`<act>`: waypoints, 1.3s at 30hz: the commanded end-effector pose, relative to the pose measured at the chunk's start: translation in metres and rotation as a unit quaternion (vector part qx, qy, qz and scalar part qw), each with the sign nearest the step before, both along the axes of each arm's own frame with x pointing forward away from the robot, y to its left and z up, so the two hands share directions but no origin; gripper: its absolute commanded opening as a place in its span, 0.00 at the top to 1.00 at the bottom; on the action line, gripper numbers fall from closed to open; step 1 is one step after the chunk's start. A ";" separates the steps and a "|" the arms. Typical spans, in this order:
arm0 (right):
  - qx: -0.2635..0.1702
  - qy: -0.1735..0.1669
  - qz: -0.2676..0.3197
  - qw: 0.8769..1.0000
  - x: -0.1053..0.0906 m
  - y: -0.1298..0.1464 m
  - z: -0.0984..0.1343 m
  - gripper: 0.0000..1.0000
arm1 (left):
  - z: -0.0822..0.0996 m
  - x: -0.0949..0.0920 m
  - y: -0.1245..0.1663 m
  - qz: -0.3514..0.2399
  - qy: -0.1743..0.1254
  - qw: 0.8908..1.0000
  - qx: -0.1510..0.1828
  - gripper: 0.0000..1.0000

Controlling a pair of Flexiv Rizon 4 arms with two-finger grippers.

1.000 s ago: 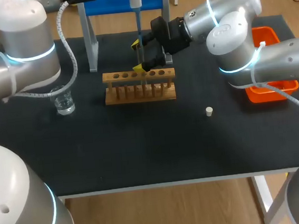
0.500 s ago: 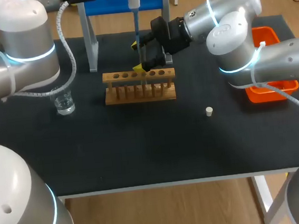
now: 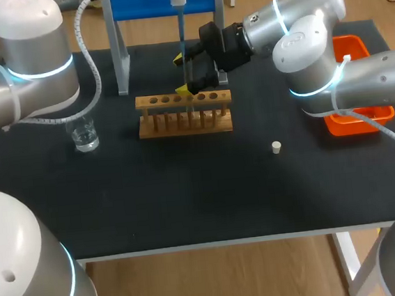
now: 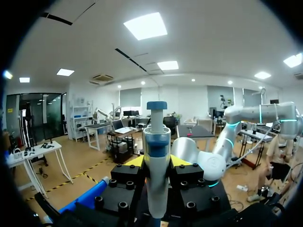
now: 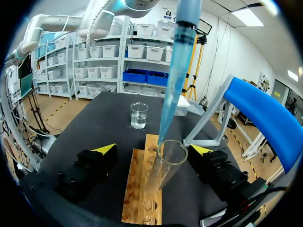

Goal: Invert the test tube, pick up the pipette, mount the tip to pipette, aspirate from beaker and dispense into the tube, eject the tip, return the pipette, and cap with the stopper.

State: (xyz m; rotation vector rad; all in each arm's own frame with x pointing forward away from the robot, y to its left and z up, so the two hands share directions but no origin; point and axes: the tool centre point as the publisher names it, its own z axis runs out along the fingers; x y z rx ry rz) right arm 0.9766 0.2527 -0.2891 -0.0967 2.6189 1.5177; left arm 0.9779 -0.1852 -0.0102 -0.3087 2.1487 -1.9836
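My left claw (image 4: pixel 157 161) is clamped on the pipette (image 4: pixel 156 135). Any sideways drift could knock its tip (image 5: pixel 173 90) against the test tube (image 5: pixel 163 170) mouth and spill. That tube stands ungripped between the wide-spread fingers of my right claw (image 5: pixel 152 150). Tapered blue plastic tip, thin clear glass, holed wooden rack (image 5: pixel 137 201).

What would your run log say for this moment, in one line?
left gripper: shut on pipette | pipette tip: at mouth of test tube | right gripper: open, test tube between fingers | stopper: lying on table
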 end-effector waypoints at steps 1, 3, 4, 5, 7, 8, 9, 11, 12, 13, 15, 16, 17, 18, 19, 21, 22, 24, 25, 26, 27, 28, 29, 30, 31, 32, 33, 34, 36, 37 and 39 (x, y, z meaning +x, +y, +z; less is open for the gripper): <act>-0.002 0.001 0.002 1.000 0.001 -0.001 0.001 0.00 | 0.004 -0.001 -0.002 0.001 0.000 1.000 0.002 1.00; -0.002 0.001 0.002 1.000 0.001 -0.001 0.001 0.00 | 0.005 -0.001 -0.003 0.001 -0.002 1.000 0.002 1.00; -0.002 0.001 0.002 1.000 0.001 -0.001 0.001 0.00 | 0.006 -0.001 -0.004 0.000 -0.003 1.000 0.002 1.00; -0.002 0.001 0.002 1.000 0.001 -0.001 0.001 0.00 | 0.007 -0.001 -0.004 0.000 -0.004 1.000 0.002 1.00; -0.002 0.001 0.002 1.000 0.001 -0.001 0.001 0.00 | 0.008 -0.002 -0.005 -0.001 -0.005 1.000 0.002 1.00; -0.002 0.001 0.002 1.000 0.001 -0.001 0.001 0.00 | 0.009 -0.002 -0.006 -0.002 -0.006 1.000 0.002 1.00; -0.002 0.001 0.002 1.000 0.001 -0.001 0.001 0.00 | 0.009 -0.002 -0.006 -0.002 -0.006 1.000 0.002 1.00; -0.002 0.001 0.002 1.000 0.001 -0.001 0.001 0.00 | 0.010 -0.003 -0.008 -0.004 -0.007 1.000 0.002 1.00; -0.002 0.001 0.002 1.000 0.001 -0.001 0.001 0.00 | 0.010 -0.003 -0.008 -0.004 -0.008 1.000 0.002 1.00; -0.002 0.001 0.002 1.000 0.001 -0.001 0.001 0.00 | 0.009 -0.003 -0.009 -0.005 -0.008 1.000 0.002 1.00; -0.002 0.001 0.002 1.000 0.001 -0.001 0.001 0.00 | 0.008 -0.003 -0.009 -0.006 -0.007 1.000 0.001 1.00; -0.002 0.001 0.002 1.000 0.001 -0.001 0.001 0.00 | 0.006 -0.002 -0.009 -0.006 -0.006 1.000 0.001 1.00; -0.002 0.001 0.002 1.000 0.001 -0.001 0.001 0.00 | 0.005 -0.002 -0.009 -0.006 -0.006 1.000 0.000 1.00; -0.002 0.001 0.002 1.000 0.001 -0.001 0.001 0.00 | 0.004 -0.001 -0.009 -0.006 -0.005 1.000 0.000 1.00; -0.002 0.001 0.002 1.000 0.001 -0.001 0.001 0.00 | 0.003 -0.001 -0.009 -0.006 -0.004 1.000 -0.001 1.00; -0.002 0.001 0.002 1.000 0.001 -0.001 0.001 0.00 | 0.002 0.000 -0.009 -0.006 -0.002 1.000 -0.002 1.00; -0.002 0.001 0.002 1.000 0.001 -0.001 0.001 0.00 | 0.001 0.001 -0.008 -0.006 -0.002 1.000 -0.002 1.00; -0.002 0.001 0.002 1.000 0.001 -0.001 0.001 0.00 | 0.000 0.002 -0.008 -0.006 -0.002 1.000 -0.004 1.00; -0.002 0.001 0.002 1.000 0.001 -0.001 0.001 0.00 | -0.001 0.002 -0.008 -0.005 -0.001 1.000 -0.004 1.00; -0.002 0.001 0.002 1.000 0.001 -0.001 0.001 0.00 | -0.002 0.003 -0.007 -0.005 0.000 1.000 -0.006 1.00; -0.002 0.001 0.002 1.000 0.001 -0.001 0.001 0.00 | -0.003 0.003 -0.007 -0.005 0.000 1.000 -0.006 1.00; -0.002 0.001 0.002 1.000 0.001 -0.001 0.001 0.00 | -0.004 0.004 -0.007 -0.005 0.001 1.000 -0.007 1.00; -0.002 0.001 0.002 1.000 0.001 -0.001 0.001 0.00 | -0.005 0.004 -0.006 -0.005 0.001 1.000 -0.007 1.00; -0.002 0.001 0.002 1.000 0.001 -0.001 0.001 0.00 | -0.006 0.005 -0.006 -0.005 0.003 1.000 -0.008 1.00; -0.002 0.001 0.002 1.000 0.001 -0.001 0.001 0.00 | -0.008 0.005 -0.006 -0.005 0.004 1.000 -0.009 1.00; -0.002 0.001 0.002 1.000 0.001 -0.001 0.001 0.00 | -0.009 0.006 -0.005 -0.005 0.005 1.000 -0.009 1.00; -0.002 0.001 0.002 1.000 0.001 -0.001 0.001 0.00 | -0.010 0.006 -0.005 -0.005 0.007 1.000 -0.009 1.00; -0.002 0.001 0.002 1.000 0.001 -0.001 0.001 0.00 | -0.011 0.006 -0.005 -0.005 0.008 1.000 -0.009 1.00; -0.002 0.001 0.002 1.000 0.001 -0.001 0.001 0.00 | -0.014 0.007 -0.004 -0.004 0.010 1.000 -0.009 1.00; -0.002 0.001 0.002 1.000 0.001 -0.001 0.001 0.00 | -0.015 0.007 -0.004 -0.004 0.011 1.000 -0.009 1.00; -0.002 0.001 0.002 1.000 0.001 -0.001 0.001 0.00 | -0.017 0.008 -0.003 -0.003 0.013 1.000 -0.009 1.00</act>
